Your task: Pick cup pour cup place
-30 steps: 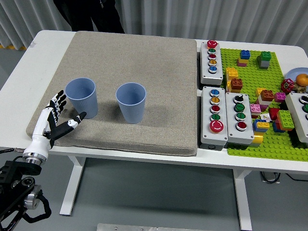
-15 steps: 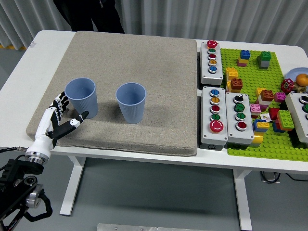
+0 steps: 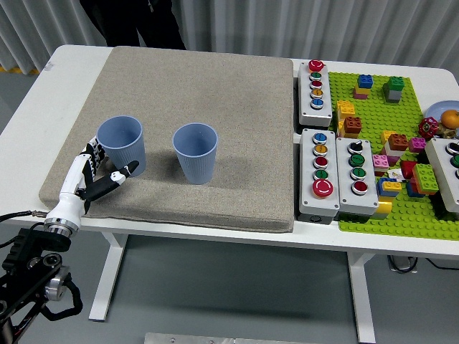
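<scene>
With your left hand (image 3: pixel 90 179) open and empty beside the left cup (image 3: pixel 122 145), grip its thin, light, crushable wall mid-height, gently.

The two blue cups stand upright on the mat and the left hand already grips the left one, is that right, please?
Not quite. In the head view both cups do stand upright on the mat, but the left hand does not grip the left cup: its fingers are open beside the cup's base, holding nothing. The right cup stands apart, untouched.
</scene>
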`<state>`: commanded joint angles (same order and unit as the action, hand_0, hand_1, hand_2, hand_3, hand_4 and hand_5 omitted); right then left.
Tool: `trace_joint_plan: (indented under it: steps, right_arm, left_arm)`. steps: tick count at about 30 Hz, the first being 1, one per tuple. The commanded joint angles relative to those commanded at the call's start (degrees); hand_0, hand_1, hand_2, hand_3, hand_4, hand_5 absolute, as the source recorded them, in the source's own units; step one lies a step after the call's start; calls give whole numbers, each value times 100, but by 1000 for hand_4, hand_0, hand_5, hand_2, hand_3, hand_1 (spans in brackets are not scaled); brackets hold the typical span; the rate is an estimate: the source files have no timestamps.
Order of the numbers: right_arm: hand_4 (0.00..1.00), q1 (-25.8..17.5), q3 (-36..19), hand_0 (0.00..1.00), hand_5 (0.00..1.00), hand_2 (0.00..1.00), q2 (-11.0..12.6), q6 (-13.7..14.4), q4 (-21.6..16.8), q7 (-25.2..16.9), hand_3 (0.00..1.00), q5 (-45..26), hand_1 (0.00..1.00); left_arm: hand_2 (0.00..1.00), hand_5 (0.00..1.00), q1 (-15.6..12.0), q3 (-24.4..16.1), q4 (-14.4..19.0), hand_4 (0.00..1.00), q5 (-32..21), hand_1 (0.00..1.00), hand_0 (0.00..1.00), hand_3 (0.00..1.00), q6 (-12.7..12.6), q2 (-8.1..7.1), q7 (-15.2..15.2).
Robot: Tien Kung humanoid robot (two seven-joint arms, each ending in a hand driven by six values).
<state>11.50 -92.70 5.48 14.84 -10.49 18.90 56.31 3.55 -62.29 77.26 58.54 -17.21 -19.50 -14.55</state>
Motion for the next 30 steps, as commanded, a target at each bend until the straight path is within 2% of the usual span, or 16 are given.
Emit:
trace_joint_plan:
  steps: [17,30]
  right_arm:
    - [2,21,9,702,115,567,15,-3,6,-29,574,-30,629]
    - [2,51,20,702,115,565,26,2,10,-49,573,-57,629]
  left_arm:
    - [998,332,170,99,-131,933,25,998,998,998,12,-42,60]
    - [998,326,311,224,-250,929,29,998,998,998,11,31,69]
